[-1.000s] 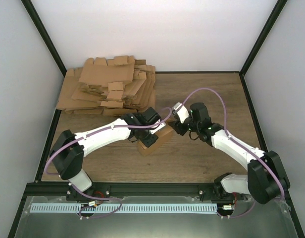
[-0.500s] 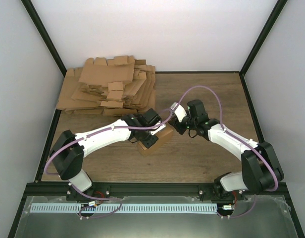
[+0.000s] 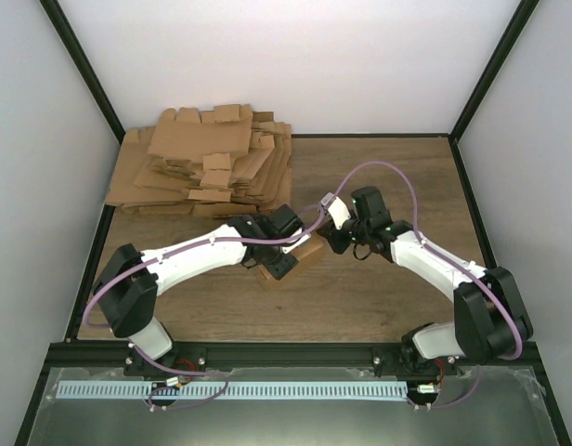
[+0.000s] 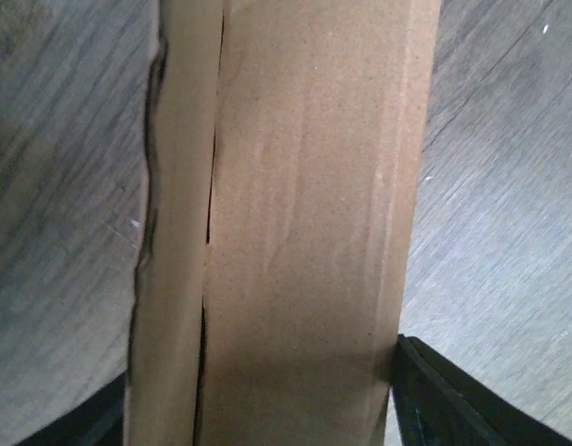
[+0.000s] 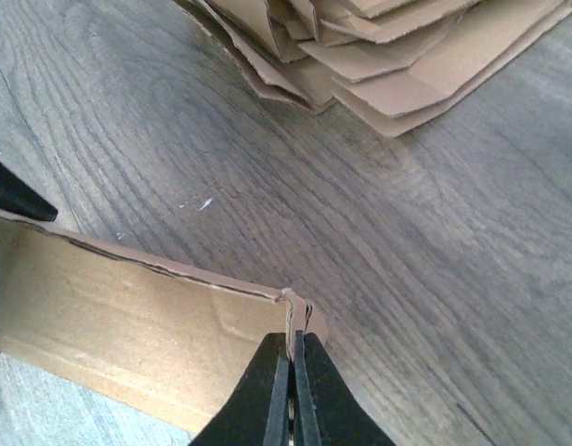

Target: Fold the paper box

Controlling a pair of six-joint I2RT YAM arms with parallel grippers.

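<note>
The paper box is a small brown carton lying on the wooden table between the two arms. My left gripper straddles it from above. In the left wrist view the box fills the space between the black fingers, which touch its sides. My right gripper is at the box's right end. In the right wrist view the right gripper is shut, pinching a thin upright flap edge at the corner of the box.
A big pile of flat cardboard blanks lies at the back left of the table; its near edge shows in the right wrist view. Black frame posts and white walls ring the table.
My right gripper has closed on the flap edge. The box and my left gripper have barely moved.
</note>
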